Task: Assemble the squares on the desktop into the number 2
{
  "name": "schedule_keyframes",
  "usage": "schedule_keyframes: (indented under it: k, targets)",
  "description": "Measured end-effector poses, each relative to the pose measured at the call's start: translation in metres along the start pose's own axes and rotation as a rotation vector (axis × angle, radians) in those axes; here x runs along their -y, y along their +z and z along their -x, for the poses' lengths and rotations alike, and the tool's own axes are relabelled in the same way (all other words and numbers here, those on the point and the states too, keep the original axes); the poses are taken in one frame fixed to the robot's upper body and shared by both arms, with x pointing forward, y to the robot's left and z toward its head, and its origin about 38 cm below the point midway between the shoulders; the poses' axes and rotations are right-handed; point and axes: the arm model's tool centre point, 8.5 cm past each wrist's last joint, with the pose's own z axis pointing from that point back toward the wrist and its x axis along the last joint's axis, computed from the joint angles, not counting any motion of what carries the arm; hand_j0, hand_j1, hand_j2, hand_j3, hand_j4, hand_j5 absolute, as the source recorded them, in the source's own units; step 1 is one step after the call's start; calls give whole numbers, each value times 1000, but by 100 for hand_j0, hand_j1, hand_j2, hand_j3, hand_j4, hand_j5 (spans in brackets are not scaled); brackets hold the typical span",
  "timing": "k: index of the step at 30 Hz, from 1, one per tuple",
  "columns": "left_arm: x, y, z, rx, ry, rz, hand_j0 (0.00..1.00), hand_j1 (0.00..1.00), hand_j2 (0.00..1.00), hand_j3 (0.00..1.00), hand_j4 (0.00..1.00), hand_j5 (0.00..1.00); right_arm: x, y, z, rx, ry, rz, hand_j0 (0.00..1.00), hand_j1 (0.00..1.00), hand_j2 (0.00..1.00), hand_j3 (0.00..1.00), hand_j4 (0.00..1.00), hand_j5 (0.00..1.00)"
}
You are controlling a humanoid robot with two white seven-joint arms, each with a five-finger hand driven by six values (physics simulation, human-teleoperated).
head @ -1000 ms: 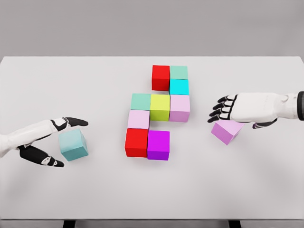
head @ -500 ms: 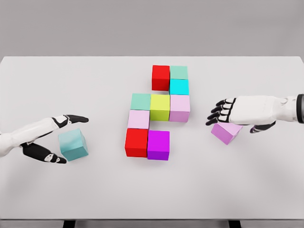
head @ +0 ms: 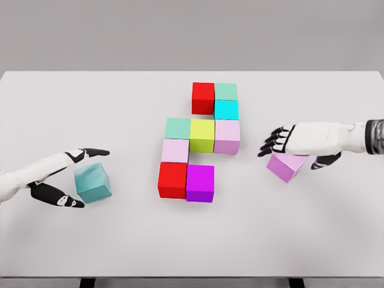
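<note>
Several coloured cubes stand joined in the middle of the white table (head: 192,240): red cube (head: 203,98), mint cube (head: 225,91), cyan cube (head: 226,110), a row of green cube (head: 177,128), yellow-green cube (head: 202,135) and pale pink cube (head: 227,137), then another pale pink cube (head: 174,150), a second red cube (head: 173,179) and a magenta cube (head: 200,183). A loose teal cube (head: 93,182) sits between the spread thumb and fingers of my left hand (head: 83,177), which is open. A tilted violet cube (head: 287,165) lies under my open right hand (head: 290,155), its thumb at the cube's right side.
The table's far edge runs along the grey wall, and its front edge is near the bottom of the view. Bare table lies right of the magenta cube, between it and the violet cube.
My right hand has sunk lower over the violet cube, and its thumb has swung in towards it. The left hand has shifted slightly around the teal cube, which stayed as it was.
</note>
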Motion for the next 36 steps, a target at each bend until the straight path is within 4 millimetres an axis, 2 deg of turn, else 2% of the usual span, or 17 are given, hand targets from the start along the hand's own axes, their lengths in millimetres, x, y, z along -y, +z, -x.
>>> schedule_keyframes:
  k: [10, 31, 33, 36]
  targets:
    - [2, 0, 3, -5, 7, 2, 100, 100, 100, 100, 100, 100, -6, -6, 13, -22, -43, 4, 100, 100, 100, 100, 100, 100]
    - [2, -4, 3, -16, 33, -11, 100, 100, 100, 100, 100, 100, -19, -20, 15, -9, -79, -15, 100, 100, 100, 100, 100, 100]
    - [3, -4, 6, -41, 47, -11, 100, 100, 100, 100, 100, 100, -20, -21, 16, -9, -82, -17, 91, 91, 91, 91, 91, 91]
    - [3, -4, 8, -63, 66, -14, 100, 100, 100, 100, 100, 100, -21, -21, 16, -9, -83, -19, 84, 84, 84, 84, 84, 84]
